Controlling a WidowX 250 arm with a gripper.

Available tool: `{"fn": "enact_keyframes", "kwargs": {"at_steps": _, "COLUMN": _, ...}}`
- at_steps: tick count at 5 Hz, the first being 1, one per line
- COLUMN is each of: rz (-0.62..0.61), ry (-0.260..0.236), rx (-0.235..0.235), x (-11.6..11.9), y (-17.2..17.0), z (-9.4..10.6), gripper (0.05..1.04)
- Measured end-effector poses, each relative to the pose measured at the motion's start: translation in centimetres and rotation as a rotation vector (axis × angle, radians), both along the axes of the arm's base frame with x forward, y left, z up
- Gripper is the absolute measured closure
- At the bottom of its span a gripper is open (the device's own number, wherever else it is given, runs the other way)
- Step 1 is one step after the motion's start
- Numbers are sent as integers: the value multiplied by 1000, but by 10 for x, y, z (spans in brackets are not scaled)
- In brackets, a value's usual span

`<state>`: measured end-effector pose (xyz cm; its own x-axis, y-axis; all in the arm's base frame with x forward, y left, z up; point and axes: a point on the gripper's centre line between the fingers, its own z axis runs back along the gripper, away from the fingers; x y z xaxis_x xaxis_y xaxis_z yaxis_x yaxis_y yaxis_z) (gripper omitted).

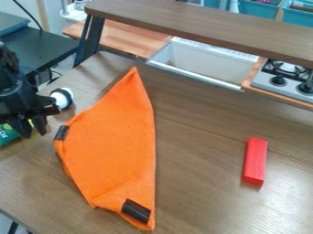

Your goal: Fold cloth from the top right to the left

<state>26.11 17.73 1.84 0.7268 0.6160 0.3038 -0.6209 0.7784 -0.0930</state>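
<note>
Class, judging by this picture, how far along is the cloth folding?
The fold looks largely done: the orange cloth has a long, straight right edge and a pointed top. Nothing appears in hand; the end effector is open, left of the cloth. Perhaps only the uneven left edge needs tidying.

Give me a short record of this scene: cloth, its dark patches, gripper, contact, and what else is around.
cloth: orange cloth, flat on the table, pointed at the top, right edge nearly straight
dark patches: one at the left edge, one at the lower right
gripper: black gripper, left of the cloth, fingers apart
contact: none between gripper and cloth
right side: red block
far side: sink, stove
left edge: green packet
</note>
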Motion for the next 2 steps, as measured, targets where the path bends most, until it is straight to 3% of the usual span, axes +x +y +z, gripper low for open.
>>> {"fn": "enact_keyframes", "kwargs": {"at_steps": 1, "rz": -24, "ry": 32, "rx": 105, "x": 11, "y": -7, "z": 2, "gripper": 312}}
{"fn": "enact_keyframes", "kwargs": {"at_steps": 2, "rz": -86, "ry": 45, "rx": 47, "x": 36, "y": -32, "z": 25, "gripper": 96}}
